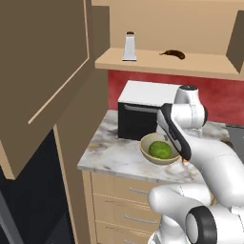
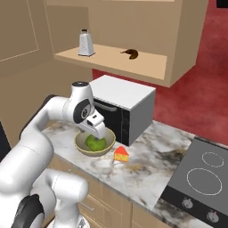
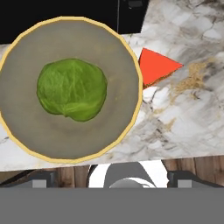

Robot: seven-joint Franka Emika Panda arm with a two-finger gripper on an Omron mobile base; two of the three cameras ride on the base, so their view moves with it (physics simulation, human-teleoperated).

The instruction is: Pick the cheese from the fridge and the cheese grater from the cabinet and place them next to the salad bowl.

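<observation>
Your claw [image 2: 99, 132] hangs at centre frame in the right base view, directly above the salad bowl [image 2: 95, 143], jaws spread fully wide and gripping nothing; in the hand view its dark fingertips [image 3: 43, 180] stand far apart at the bottom edge. The bowl sits on the marble worktop [image 2: 151, 156] close to the front edge, with the microwave [image 2: 122, 107] just behind it, so open room lies toward the lower right of the frame, between the bowl and the cooktop [image 2: 200, 180]. Inside the bowl rests one green lettuce ball [image 3: 72, 89], at the bowl's centre in the hand view. The cheese [image 2: 121, 154] lies on the worktop just beside the bowl's rim, at right of centre, its red side uppermost in the hand view. The cabinet [image 2: 182, 49] fills the top of the frame with its door [image 1: 43, 76] swung wide at upper left of the left base view; on its shelf the cheese grater [image 2: 86, 43] stands upright at upper left, well apart from a small dark object [image 2: 131, 53] nearer the middle.
</observation>
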